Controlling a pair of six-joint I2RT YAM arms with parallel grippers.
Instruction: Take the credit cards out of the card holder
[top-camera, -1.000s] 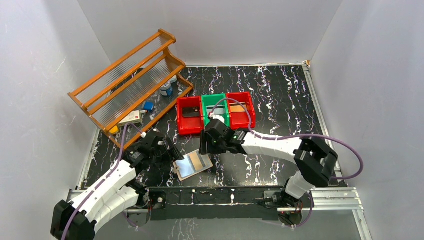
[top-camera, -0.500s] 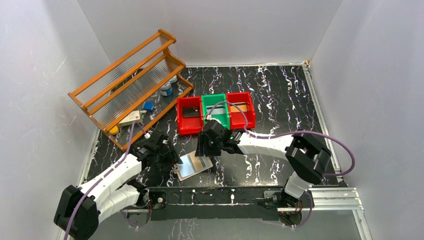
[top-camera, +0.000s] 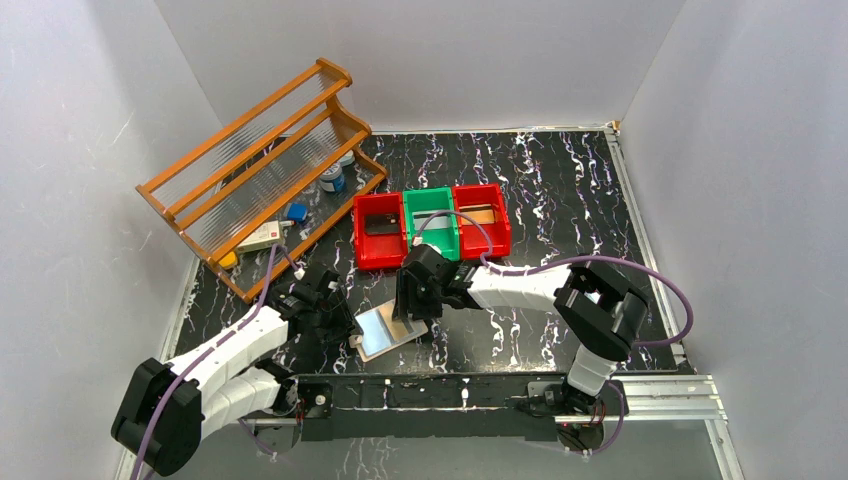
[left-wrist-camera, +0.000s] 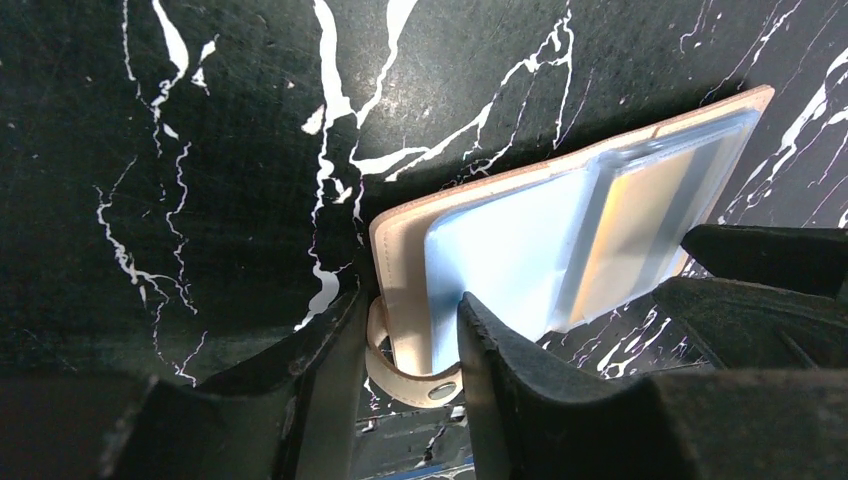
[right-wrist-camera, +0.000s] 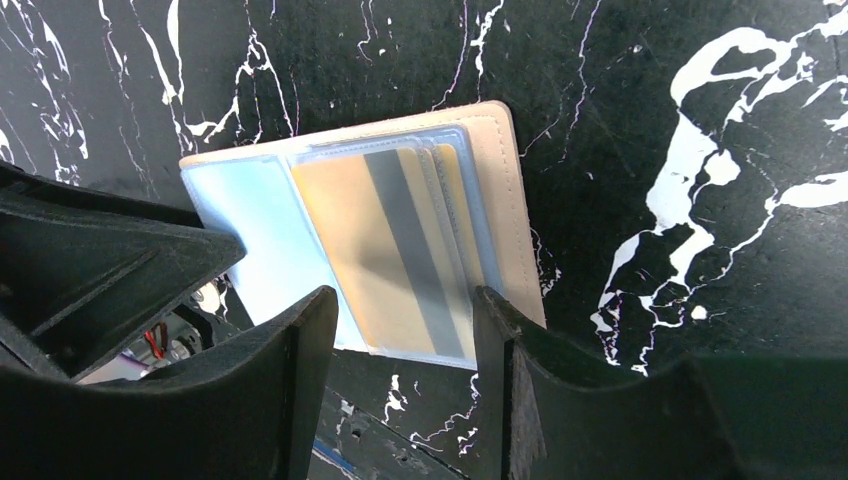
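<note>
The tan card holder (top-camera: 387, 331) lies open on the black marble table near the front edge, its pale blue sleeves facing up. An orange-gold card with a grey stripe (right-wrist-camera: 400, 240) sits in the right sleeve. My left gripper (top-camera: 343, 318) is open, and its fingers straddle the holder's left edge and snap strap (left-wrist-camera: 415, 380). My right gripper (top-camera: 411, 312) is open, hovering over the holder's right half (right-wrist-camera: 505, 210) with the sleeved card between its fingers. A dark card (top-camera: 381, 224) lies in the left red bin. An orange card (top-camera: 481, 215) lies in the right red bin.
A red bin (top-camera: 378, 250), a green bin (top-camera: 432, 200) and another red bin (top-camera: 500, 235) stand in a row just behind the holder. A wooden rack (top-camera: 262, 160) with small items stands at the back left. White walls enclose the table.
My left gripper has moved down at the holder's left edge. My right gripper has moved down and left over the holder's right half. The holder has stayed put.
</note>
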